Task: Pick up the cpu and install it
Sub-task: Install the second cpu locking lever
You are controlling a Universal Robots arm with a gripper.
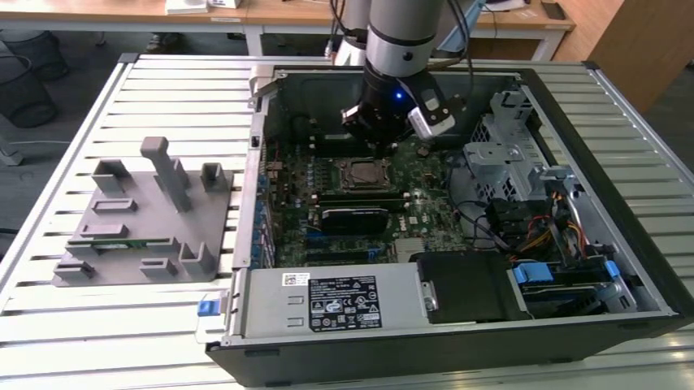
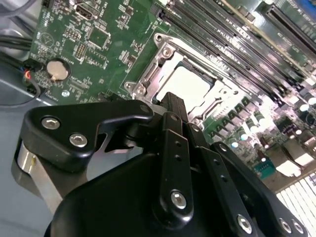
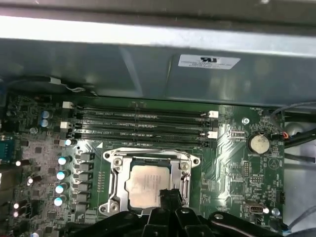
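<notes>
Cpu lies flat in the socket frame on the motherboard inside the case. Jaws hang just above it, gripper at the chip's edge; they are shut, with nothing between them.

Pale silver cpu; green motherboard; black gripper; grey fixture.

Pincer above cpu seated in socket.
</notes>
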